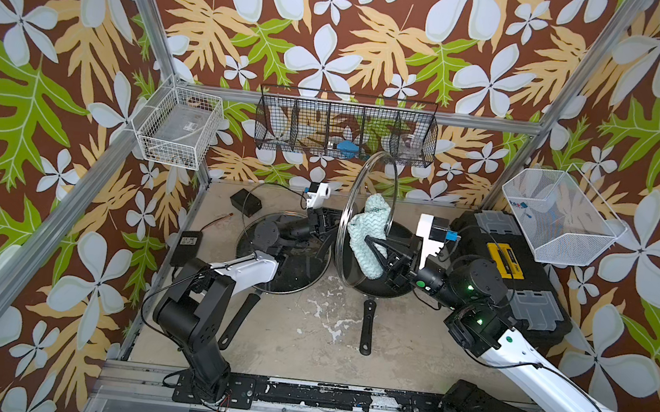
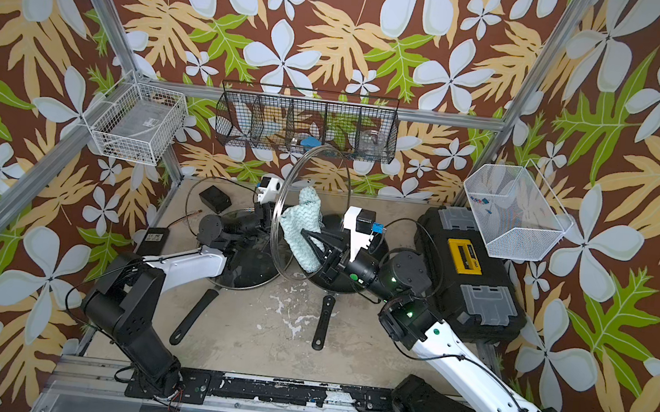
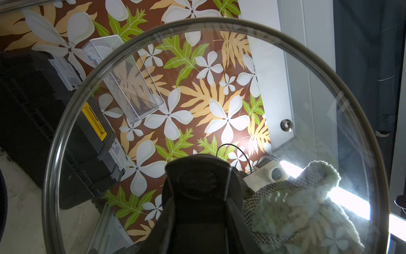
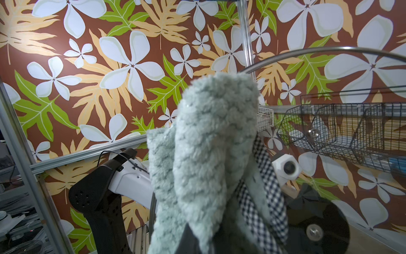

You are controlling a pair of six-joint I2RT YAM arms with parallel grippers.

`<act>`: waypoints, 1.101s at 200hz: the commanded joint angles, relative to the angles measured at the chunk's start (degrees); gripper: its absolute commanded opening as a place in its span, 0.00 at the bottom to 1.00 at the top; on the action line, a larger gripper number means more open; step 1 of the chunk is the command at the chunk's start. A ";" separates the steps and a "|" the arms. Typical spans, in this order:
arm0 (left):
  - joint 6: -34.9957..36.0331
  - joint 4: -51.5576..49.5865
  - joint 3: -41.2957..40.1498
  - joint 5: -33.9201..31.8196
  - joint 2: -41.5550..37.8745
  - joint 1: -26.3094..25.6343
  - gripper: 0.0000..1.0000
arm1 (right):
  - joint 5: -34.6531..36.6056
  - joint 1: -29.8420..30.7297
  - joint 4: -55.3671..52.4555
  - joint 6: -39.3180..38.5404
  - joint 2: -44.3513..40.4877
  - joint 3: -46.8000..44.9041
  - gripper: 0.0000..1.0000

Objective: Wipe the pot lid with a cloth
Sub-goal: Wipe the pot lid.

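Standing on edge, lid (image 1: 375, 178) clamped by left gripper (image 1: 328, 225), cloth (image 1: 365, 229) pinched tight in right gripper (image 1: 371, 243), pressed flat-ish against it.

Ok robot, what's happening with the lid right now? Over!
Left tool shut on lid, lid stood on edge. Right tool shut on cloth, cloth against the glass. Black pan beneath; nothing between cloth and lid.

I get both top views from high above the near edge of the table (image 1: 306, 338) (image 2: 264, 342), looking steeply down toward its far edge; they share nearly everything. My left wrist camera sits close behind the lid (image 3: 197, 99), facing through it toward the toolbox (image 3: 33, 110) at the right edge. My right wrist camera, tight against the cloth (image 4: 208, 143), faces the left edge. Both wrist views share lid and cloth.
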 commanded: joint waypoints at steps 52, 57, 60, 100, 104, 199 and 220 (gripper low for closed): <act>-0.82 16.61 0.53 -2.59 -0.82 -0.20 0.00 | 8.27 -1.43 -0.91 -6.30 6.27 7.62 0.00; -0.82 16.61 0.56 -2.48 -0.84 -0.20 0.00 | 8.27 -2.09 -0.67 -5.81 6.53 7.77 0.00; -0.82 16.68 0.55 -2.47 -0.89 -0.26 0.00 | 8.20 -2.52 -0.35 -5.60 6.68 7.79 0.00; -1.30 17.56 0.60 -2.24 -1.02 -0.64 0.00 | 8.54 -7.47 -0.33 -4.85 8.93 9.62 0.00; -1.34 17.69 0.61 -2.21 -0.97 -0.73 0.00 | 8.49 -8.02 -0.57 -4.78 9.30 9.91 0.00; -1.69 18.27 1.05 -2.55 -0.75 -1.27 0.00 | -6.51 -10.33 -1.87 -4.53 7.79 10.60 0.00; -1.69 18.25 1.18 -2.84 -0.44 -1.27 0.00 | -7.92 -8.13 -4.33 -6.46 6.39 10.42 0.00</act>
